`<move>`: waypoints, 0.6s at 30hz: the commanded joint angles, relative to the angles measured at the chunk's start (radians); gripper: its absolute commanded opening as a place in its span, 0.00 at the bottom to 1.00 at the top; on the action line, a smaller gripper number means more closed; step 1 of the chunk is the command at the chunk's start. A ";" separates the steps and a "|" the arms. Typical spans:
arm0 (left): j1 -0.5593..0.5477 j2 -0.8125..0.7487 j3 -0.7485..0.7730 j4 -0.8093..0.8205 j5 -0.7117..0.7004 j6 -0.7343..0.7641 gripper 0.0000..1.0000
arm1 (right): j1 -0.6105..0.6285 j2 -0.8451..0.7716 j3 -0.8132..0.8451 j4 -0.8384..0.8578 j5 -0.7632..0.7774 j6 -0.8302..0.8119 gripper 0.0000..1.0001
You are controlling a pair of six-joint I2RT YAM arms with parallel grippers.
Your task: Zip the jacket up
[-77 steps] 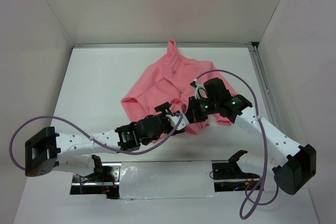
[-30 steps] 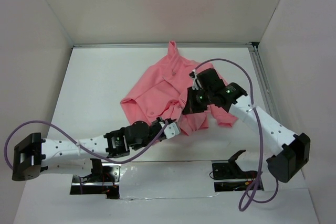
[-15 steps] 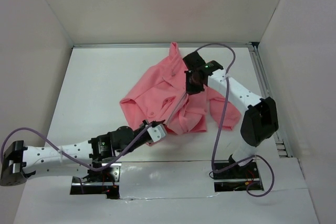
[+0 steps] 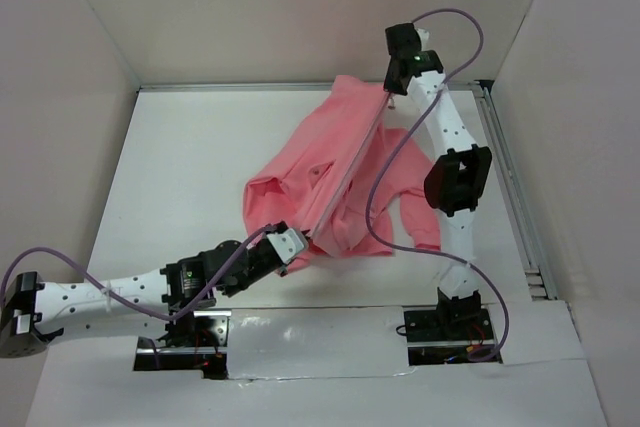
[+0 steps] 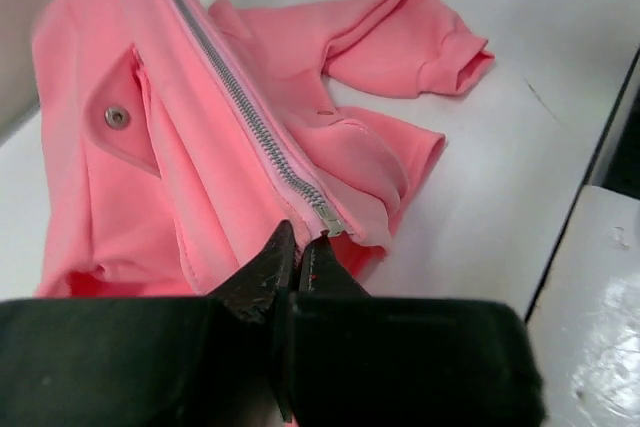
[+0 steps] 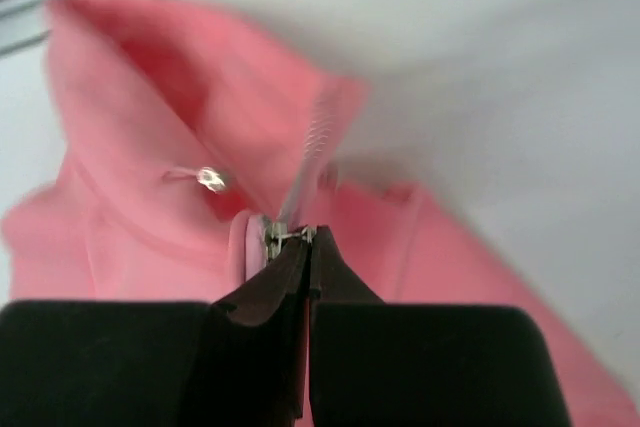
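Student: Where is the jacket lying, and what are the two grippers doing?

Instructor: Jacket is lying over the middle of the table in the top view, its front standing up as a taut ridge that is running from lower centre to upper right. Left gripper, at lower centre, is pinching the bottom end of the zipper, jaws pressed together on the fabric just beside the last teeth. Right gripper, at upper right near the back wall, is clamping the zipper pull at the collar, jaws likewise closed on it. Teeth are looking meshed along the stretch showing in the left wrist view.

Student: What could be going wrong from here?

Instructor: Probably any pull toward the upper right is risking the hem slipping out of the left pinch, since only a thin edge is sitting between those fingertips. The garment would then be dragging across the table. The small pull could also be escaping the right grip, which is looking shallow. The right wrist view is appearing blurred, so whether the slider is sitting at the very top cannot be told.

Student: Is any writing showing?

Instructor: None is showing. The snap at upper left of the left wrist view is looking plain, and no label is readable.
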 commanded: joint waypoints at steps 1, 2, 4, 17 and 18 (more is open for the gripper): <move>-0.048 -0.051 0.010 -0.100 0.133 -0.145 0.00 | -0.155 0.025 0.043 0.432 0.261 -0.037 0.00; -0.048 -0.052 0.013 -0.138 0.087 -0.172 0.00 | -0.163 0.028 0.040 0.464 0.260 -0.040 0.00; -0.048 -0.066 0.011 -0.172 0.079 -0.218 0.00 | -0.183 0.048 0.102 0.523 0.276 -0.076 0.00; -0.048 0.007 0.046 -0.341 -0.088 -0.408 0.70 | -0.232 -0.025 -0.028 0.711 0.015 -0.104 0.65; -0.048 0.021 0.083 -0.418 -0.133 -0.484 0.96 | -0.235 -0.047 -0.064 0.713 -0.068 -0.088 0.99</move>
